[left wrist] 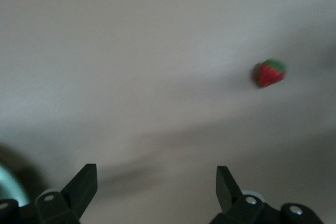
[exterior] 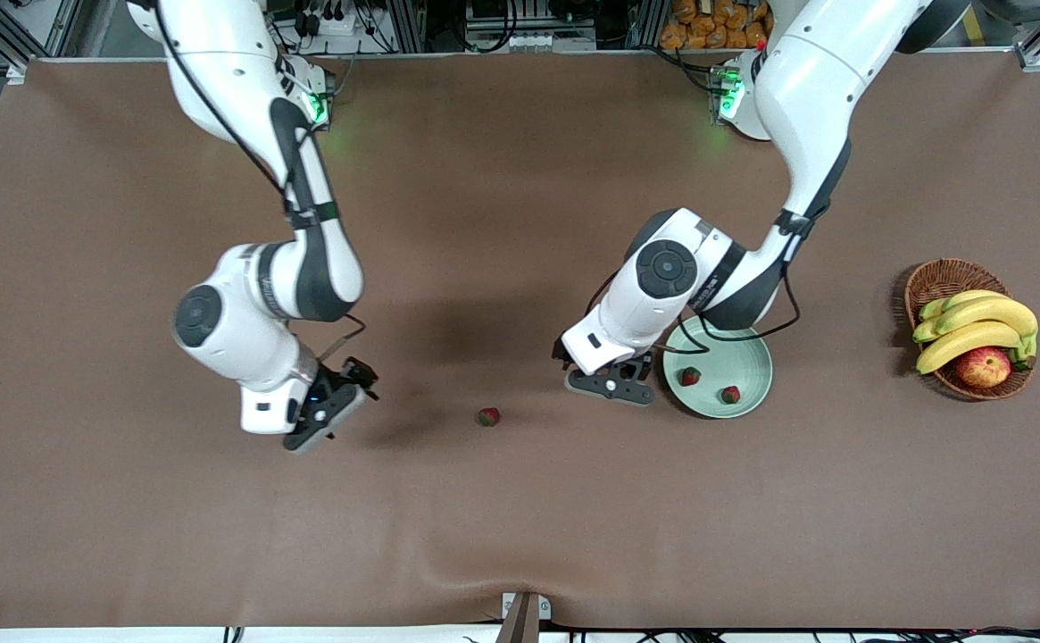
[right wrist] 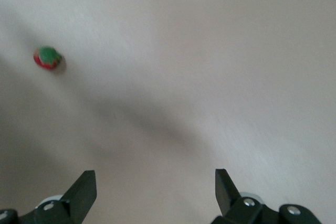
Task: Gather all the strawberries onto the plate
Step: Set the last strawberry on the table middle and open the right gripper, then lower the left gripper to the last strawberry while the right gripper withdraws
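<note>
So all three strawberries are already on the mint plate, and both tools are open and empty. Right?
Not quite. The front view shows only two strawberries on the plate; the third strawberry lies on the table between the arms. The left tool and right tool are open and empty.

1. Both arms have glossy white shells with rounded, bulging joints.
2. Black bands ring the joints, and a round dark cap sits on the side of each elbow housing.
3. Thin black cables run along the outside of each arm, held by dark straps, and loop loosely near the wrist.
4. A green light glows at each base.
5. The left gripper (exterior: 610, 382) has a flat grey-black body with small silver screws.
6. The right gripper (exterior: 328, 413) is black under a white wrist block.
7. The fingers (left wrist: 83, 184) are black, wedge-shaped, with silver screws at their roots.
</note>
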Available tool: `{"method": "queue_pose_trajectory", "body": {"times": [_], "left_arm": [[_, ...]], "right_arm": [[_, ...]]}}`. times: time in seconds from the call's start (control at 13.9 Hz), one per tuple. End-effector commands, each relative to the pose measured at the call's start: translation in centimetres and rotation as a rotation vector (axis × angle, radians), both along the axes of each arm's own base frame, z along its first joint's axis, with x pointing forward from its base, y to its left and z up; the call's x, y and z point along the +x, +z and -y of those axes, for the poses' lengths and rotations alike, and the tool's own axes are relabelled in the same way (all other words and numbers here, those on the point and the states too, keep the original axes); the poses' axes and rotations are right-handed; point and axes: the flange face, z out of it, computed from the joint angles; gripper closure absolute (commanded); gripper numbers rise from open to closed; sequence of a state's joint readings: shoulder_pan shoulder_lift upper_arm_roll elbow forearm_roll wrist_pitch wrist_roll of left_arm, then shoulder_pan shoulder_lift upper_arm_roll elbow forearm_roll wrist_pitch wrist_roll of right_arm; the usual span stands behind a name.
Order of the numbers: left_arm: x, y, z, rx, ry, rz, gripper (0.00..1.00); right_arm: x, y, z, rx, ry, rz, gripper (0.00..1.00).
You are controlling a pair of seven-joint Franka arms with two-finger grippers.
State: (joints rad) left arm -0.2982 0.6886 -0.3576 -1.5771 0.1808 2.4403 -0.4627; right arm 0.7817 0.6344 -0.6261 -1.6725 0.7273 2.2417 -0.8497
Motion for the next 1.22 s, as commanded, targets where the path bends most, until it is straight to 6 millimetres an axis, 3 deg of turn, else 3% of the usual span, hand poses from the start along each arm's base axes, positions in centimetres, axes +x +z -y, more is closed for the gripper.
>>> {"method": "queue_pose_trajectory", "body": {"times": [0.0,0.14,0.29,0.5,0.72,1.15], "left_arm": [[0.6,-0.6,1.6,-0.064,0.024,0.067,0.0],[0.3,-1.2,2.9,-0.118,0.017,0.117,0.0],[0.2,-3.0,3.7,-0.174,0.012,0.16,0.0],[-0.2,-4.6,5.4,-0.185,-0.012,0.218,0.0],[-0.4,-5.2,6.5,-0.157,-0.036,0.269,0.0],[0.0,-6.6,9.1,-0.243,-0.058,0.358,0.0]], "right_arm": [[-1.3,2.0,5.4,0.031,-0.049,-0.104,0.0],[-1.7,4.1,8.4,0.056,-0.078,-0.132,0.0],[-2.1,6.6,13.2,0.011,-0.092,-0.129,0.0],[-3.8,8.1,16.7,0.002,-0.107,-0.137,0.0],[-4.4,9.5,18.6,-0.022,-0.123,-0.153,0.0],[-7.5,13.3,18.7,-0.072,-0.251,-0.187,0.0]]}}
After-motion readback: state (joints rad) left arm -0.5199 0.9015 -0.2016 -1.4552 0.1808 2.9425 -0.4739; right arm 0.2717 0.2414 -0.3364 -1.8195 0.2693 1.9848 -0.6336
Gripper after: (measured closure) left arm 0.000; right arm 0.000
